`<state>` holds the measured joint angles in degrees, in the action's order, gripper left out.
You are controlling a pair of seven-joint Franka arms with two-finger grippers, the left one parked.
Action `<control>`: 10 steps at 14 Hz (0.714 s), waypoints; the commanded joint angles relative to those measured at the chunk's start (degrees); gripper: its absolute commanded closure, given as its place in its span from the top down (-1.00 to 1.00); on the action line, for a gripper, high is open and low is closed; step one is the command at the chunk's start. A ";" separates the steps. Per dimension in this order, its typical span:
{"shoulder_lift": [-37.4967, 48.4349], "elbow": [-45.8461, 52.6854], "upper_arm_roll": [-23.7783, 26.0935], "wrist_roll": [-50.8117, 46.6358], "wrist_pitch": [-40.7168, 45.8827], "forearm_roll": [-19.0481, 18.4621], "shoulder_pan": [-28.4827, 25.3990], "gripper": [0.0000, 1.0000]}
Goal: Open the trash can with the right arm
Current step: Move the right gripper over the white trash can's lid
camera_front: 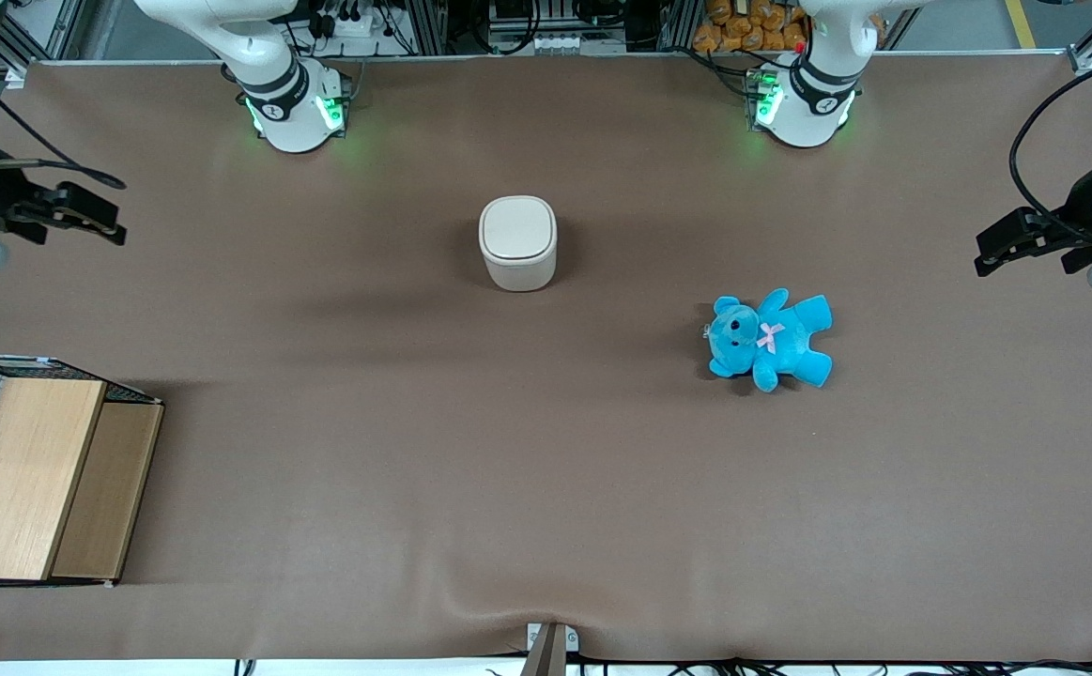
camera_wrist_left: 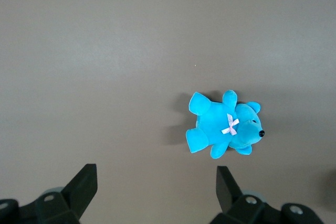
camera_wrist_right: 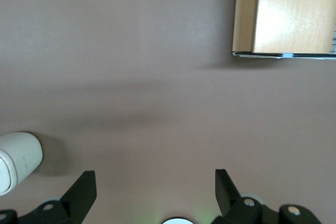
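Note:
The trash can (camera_front: pixel 517 242) is a small cream-beige bin that stands upright on the brown table mid-way between the two arm bases. Its flat lid is shut. My right gripper (camera_front: pixel 112 218) hangs high above the table at the working arm's end, well apart from the can and about level with it in depth. It is open and empty. In the right wrist view the gripper (camera_wrist_right: pixel 155 174) shows two spread black fingers over bare table, and part of the can's side (camera_wrist_right: pixel 18 161) shows at the frame's edge.
A blue teddy (camera_front: pixel 771 338) lies toward the parked arm's end, nearer the front camera than the can; it also shows in the left wrist view (camera_wrist_left: pixel 223 127). A wooden box with wire mesh (camera_front: pixel 38 479) stands at the working arm's end near the front edge and shows in the right wrist view (camera_wrist_right: pixel 286 14).

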<state>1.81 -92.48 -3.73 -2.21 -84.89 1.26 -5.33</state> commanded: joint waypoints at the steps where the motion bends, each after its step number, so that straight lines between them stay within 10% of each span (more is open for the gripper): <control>1: -0.23 0.73 0.04 -3.83 0.78 0.15 -3.10 1.00; 8: -2.86 0.46 0.22 -16.99 0.51 2.70 -16.00 1.00; 10: -3.22 -0.32 0.22 -19.84 0.70 2.70 -20.49 0.59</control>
<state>-0.97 -92.64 -2.91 -18.73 -84.76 3.55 -21.93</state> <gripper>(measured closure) 0.075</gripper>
